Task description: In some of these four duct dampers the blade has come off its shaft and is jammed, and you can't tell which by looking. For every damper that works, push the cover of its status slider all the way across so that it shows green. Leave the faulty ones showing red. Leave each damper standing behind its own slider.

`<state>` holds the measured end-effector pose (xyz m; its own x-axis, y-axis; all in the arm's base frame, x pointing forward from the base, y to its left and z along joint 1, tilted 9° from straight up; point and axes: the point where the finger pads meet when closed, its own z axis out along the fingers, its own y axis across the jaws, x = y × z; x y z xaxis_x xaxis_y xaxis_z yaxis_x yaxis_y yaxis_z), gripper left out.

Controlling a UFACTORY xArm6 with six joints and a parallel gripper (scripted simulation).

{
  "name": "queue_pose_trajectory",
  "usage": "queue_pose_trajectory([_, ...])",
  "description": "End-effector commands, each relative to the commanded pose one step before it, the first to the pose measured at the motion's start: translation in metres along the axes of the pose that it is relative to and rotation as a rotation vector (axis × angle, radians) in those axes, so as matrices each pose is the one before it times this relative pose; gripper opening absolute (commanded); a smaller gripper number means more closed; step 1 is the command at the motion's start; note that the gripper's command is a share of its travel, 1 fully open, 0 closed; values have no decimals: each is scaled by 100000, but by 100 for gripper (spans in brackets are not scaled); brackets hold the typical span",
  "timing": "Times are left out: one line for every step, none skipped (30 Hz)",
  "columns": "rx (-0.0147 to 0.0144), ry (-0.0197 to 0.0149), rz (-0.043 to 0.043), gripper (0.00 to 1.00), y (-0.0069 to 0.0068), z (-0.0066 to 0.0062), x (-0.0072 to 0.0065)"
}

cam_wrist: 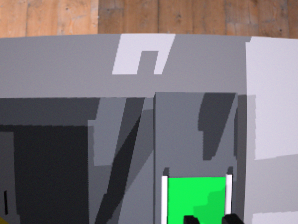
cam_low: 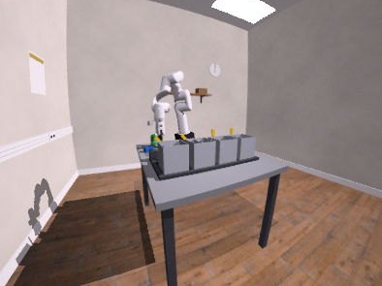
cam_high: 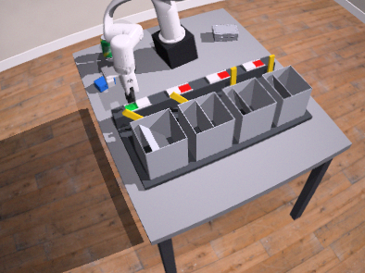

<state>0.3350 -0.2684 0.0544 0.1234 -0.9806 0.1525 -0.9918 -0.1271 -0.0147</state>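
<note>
Four grey open duct dampers stand in a row on a dark tray: first (cam_high: 159,142), second (cam_high: 207,124), third (cam_high: 250,105), fourth (cam_high: 287,92). Each has a yellow lever; those of the first (cam_high: 132,114) and second (cam_high: 179,97) lie tilted, and those of the third (cam_high: 233,75) and fourth (cam_high: 270,63) stand upright. The first slider (cam_high: 131,105) shows green, with its white cover (cam_high: 142,102) pushed aside. The second (cam_high: 184,88), third (cam_high: 223,75) and fourth (cam_high: 258,64) sliders show red. My gripper (cam_high: 131,95) hangs just above the green patch (cam_wrist: 196,200), its fingertips slightly apart and empty.
A blue block (cam_high: 100,83) and a green can (cam_high: 106,48) sit at the table's back left. A grey box (cam_high: 225,31) lies at the back right. The arm's black base (cam_high: 174,47) stands behind the sliders.
</note>
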Motion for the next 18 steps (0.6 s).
queue_pose_trajectory([301,283,16,100,-112,-237,114])
queue_pose_trajectory([0,0,0,100,0,-93,0])
queue_pose_trajectory([0,0,0,100,0,-128,0])
queue_pose_trajectory([1,-1,0,100,0,-164,-1])
queue_pose_trajectory([-1,1,0,100,0,-203,1])
queue_pose_trajectory([1,-1,0,100,0,-238,-1])
queue_pose_trajectory([-1,1,0,100,0,-273,1])
queue_pose_trajectory([0,0,0,100,0,0,0])
queue_pose_trajectory([0,0,0,100,0,0,0])
queue_pose_trajectory([1,-1,0,100,0,-302,-1])
queue_pose_trajectory([0,0,0,100,0,-328,0])
queue_pose_trajectory([0,1,0,100,0,-345,0])
queue_pose_trajectory([0,0,0,100,0,-356,0])
queue_pose_trajectory([1,-1,0,100,0,-361,-1])
queue_pose_trajectory([0,1,0,100,0,-360,0])
queue_pose_trajectory([0,0,0,100,0,-352,0])
queue_pose_trajectory([0,0,0,100,0,-339,0])
queue_pose_trajectory([0,0,0,100,0,-320,0])
